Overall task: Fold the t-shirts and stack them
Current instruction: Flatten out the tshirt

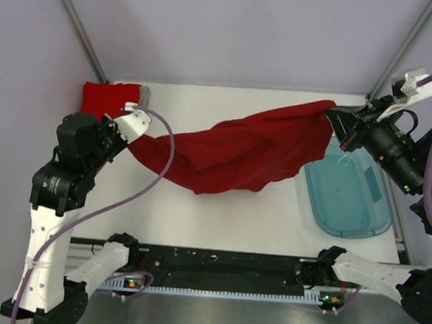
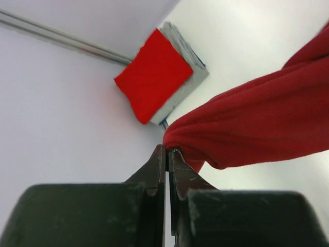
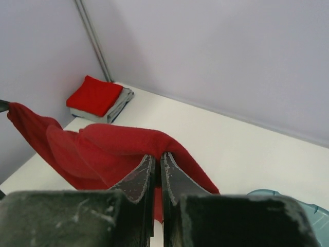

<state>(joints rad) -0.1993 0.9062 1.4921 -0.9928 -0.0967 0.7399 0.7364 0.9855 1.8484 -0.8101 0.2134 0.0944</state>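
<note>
A dark red t-shirt point(image 1: 235, 152) hangs stretched above the table between both grippers. My left gripper point(image 1: 128, 142) is shut on its left end, seen in the left wrist view point(image 2: 168, 150) with the cloth point(image 2: 257, 121) running off to the right. My right gripper point(image 1: 337, 111) is shut on its right end, seen in the right wrist view point(image 3: 158, 154) with the shirt point(image 3: 103, 146) draped below. A folded brighter red t-shirt point(image 1: 105, 96) lies on a folded grey t-shirt point(image 1: 144, 94) at the back left corner; the stack also shows in the left wrist view point(image 2: 154, 74) and the right wrist view point(image 3: 95, 95).
A translucent teal plastic tub point(image 1: 347, 197) sits at the right of the white table point(image 1: 219, 221), under my right arm. Purple-grey walls close the back and sides. A black rail point(image 1: 223, 270) runs along the near edge.
</note>
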